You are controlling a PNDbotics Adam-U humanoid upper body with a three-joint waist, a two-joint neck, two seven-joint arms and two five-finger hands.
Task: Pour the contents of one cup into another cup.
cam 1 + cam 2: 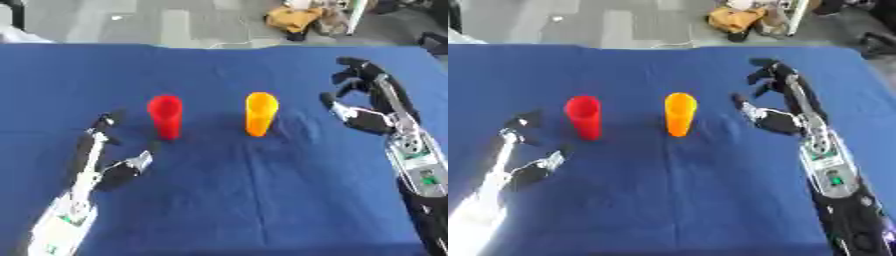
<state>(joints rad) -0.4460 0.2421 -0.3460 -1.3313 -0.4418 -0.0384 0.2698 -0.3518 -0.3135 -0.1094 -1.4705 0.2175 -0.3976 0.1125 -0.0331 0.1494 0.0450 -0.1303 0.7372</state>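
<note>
With both cups untouched at frame centre, the red cup point(164, 116) and orange cup point(260, 113), and fingers released on the left hand point(112, 167) and right hand point(368, 111), a grasp is judged next.

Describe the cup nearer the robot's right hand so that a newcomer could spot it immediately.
On the blue tablecloth, two upright cups stand side by side near the middle. The orange cup is the one toward the right hand, apart from it. Its neighbour, the red cup, differs only in colour.

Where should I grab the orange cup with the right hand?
Judging by its upright pose, wrap the fingers round the orange cup mid-wall, coming from its right side. The right hand waits open there, apart from it, clear of the red cup.
</note>
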